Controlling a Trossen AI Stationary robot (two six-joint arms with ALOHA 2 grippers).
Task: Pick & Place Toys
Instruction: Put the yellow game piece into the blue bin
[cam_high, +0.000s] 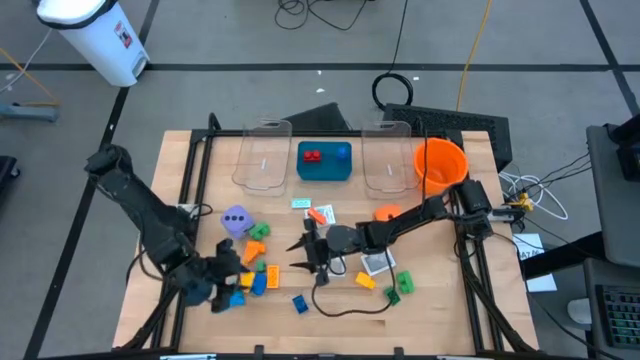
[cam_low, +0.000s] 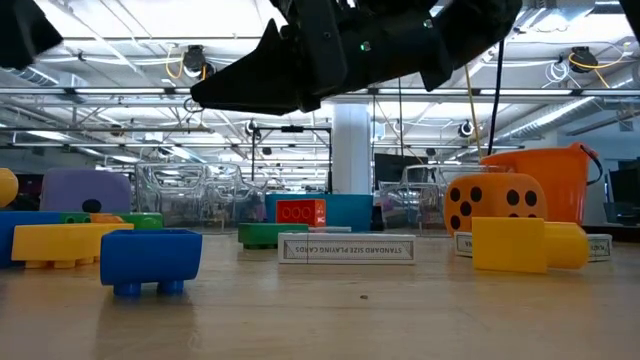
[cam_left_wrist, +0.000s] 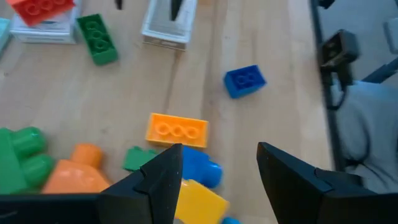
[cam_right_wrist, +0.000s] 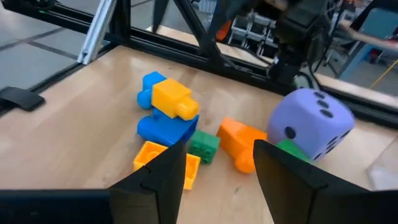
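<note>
High view, two clear bins (cam_high: 263, 155) empty, teal tray (cam_high: 325, 161) holding one red and one blue brick, one purple die (cam_high: 236, 221) among bricks, left gripper (cam_high: 232, 270) and right gripper (cam_high: 306, 252) part-open, empty.

Toys lie scattered on the table's middle and front: a purple die (cam_high: 236, 220) beside a heap of bricks (cam_high: 252, 272) front-left, a lone blue brick (cam_high: 300, 303), white cards (cam_high: 376, 263), an orange die (cam_low: 492, 204) right

The right tool (cam_high: 303, 252) hangs empty over the worktop (cam_high: 420, 310), a card box (cam_high: 376, 263) just behind it, the die (cam_high: 236, 221) and brick cluster (cam_high: 255, 270) ahead, near the left tool (cam_high: 232, 277).
</note>
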